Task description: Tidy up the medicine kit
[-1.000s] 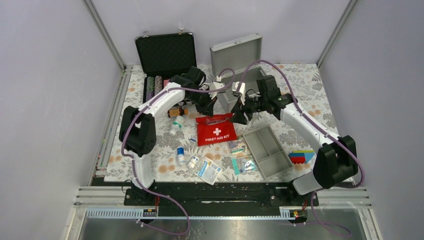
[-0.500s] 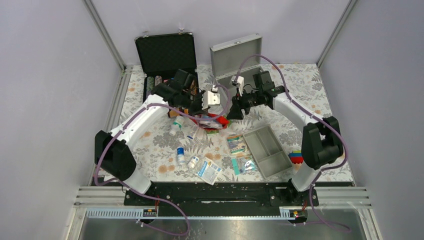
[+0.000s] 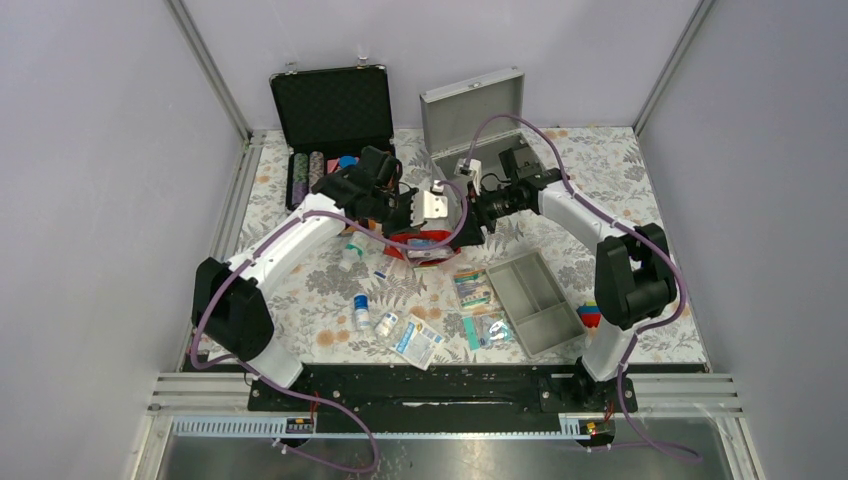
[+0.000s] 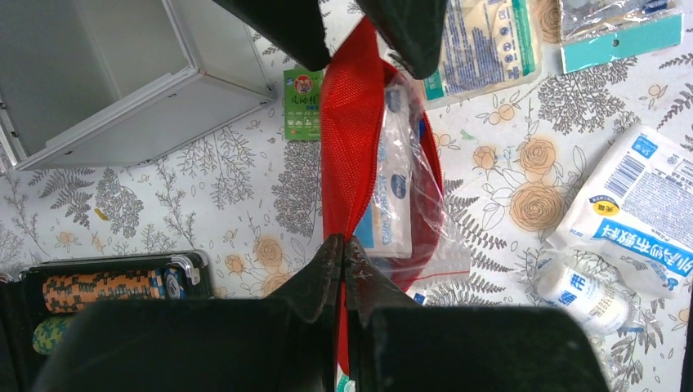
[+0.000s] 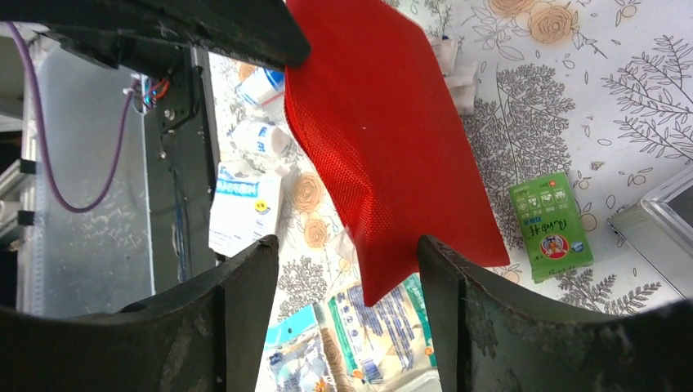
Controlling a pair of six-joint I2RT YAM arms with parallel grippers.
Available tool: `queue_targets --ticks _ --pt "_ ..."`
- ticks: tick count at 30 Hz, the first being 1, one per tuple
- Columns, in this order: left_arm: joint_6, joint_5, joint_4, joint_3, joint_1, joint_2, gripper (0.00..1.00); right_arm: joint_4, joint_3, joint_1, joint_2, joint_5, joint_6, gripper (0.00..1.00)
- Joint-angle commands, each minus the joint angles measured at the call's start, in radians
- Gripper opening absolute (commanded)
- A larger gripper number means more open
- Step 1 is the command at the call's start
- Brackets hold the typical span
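Note:
The medicine kit's grey metal box [image 3: 472,108] stands open at the back, and it shows as an empty box [image 4: 106,77] in the left wrist view. Its grey divided tray [image 3: 533,300] lies front right. My left gripper [image 4: 343,245] is shut on the edge of a flat red pouch [image 4: 351,139] and holds it off the table. A clear bag of wipes [image 4: 399,192] hangs out of the pouch. My right gripper [image 5: 347,282] is open, with a corner of the red pouch [image 5: 384,139] between its fingers and touching neither. Both grippers meet mid-table over the pouch [image 3: 425,243].
A black case with poker chips [image 3: 330,115] stands open at the back left. A green sachet [image 5: 552,224] lies by the box. Small bottles [image 3: 362,310] and flat packets [image 3: 420,340] are scattered near the front. A coloured item [image 3: 595,315] lies right of the tray.
The red pouch lay flat on the table. My left gripper has lifted it by one edge, contents hang out, and my right gripper's jaws have opened wider round its corner.

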Motion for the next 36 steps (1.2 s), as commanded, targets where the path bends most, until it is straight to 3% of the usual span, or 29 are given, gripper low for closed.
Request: queue_targets --ticks 1,7,14,18,20,23,25,27,30,33,36 --pt "-0.014 -0.006 0.076 -0.004 -0.011 -0.016 0.00 -0.082 0.015 0.013 -0.025 0.055 -0.112 0.70" --pt "0.011 -0.017 0.089 -0.008 -0.014 -0.024 0.00 -0.135 0.075 0.013 0.019 0.096 -0.199 0.68" --pt "0.013 -0.018 0.114 -0.014 -0.015 -0.026 0.00 -0.161 0.105 0.018 0.064 0.131 -0.246 0.52" --pt "0.009 -0.021 0.132 -0.022 -0.015 -0.028 0.00 -0.158 0.129 0.035 0.083 0.159 -0.252 0.49" --pt "0.011 -0.028 0.140 -0.026 -0.015 -0.029 0.00 -0.158 0.138 0.042 0.083 0.162 -0.248 0.29" --pt "0.001 -0.066 0.141 -0.027 -0.014 -0.027 0.00 -0.164 0.150 0.041 0.061 0.151 -0.213 0.09" --pt "-0.070 -0.131 0.170 -0.029 -0.010 -0.032 0.18 -0.194 0.157 0.041 0.029 0.132 -0.182 0.01" --pt "-0.196 -0.165 0.185 -0.008 0.024 -0.048 0.36 -0.222 0.163 0.041 0.013 0.110 -0.107 0.00" --pt "-0.414 -0.099 0.184 0.026 0.123 -0.101 0.58 -0.252 0.145 0.037 0.015 0.058 0.023 0.00" --pt "-0.527 0.010 0.153 0.017 0.211 -0.151 0.63 -0.297 0.135 0.034 0.042 0.076 0.053 0.00" --pt "-0.472 0.105 0.097 -0.039 0.236 -0.200 0.58 -0.366 0.206 0.013 0.107 0.056 0.083 0.00"
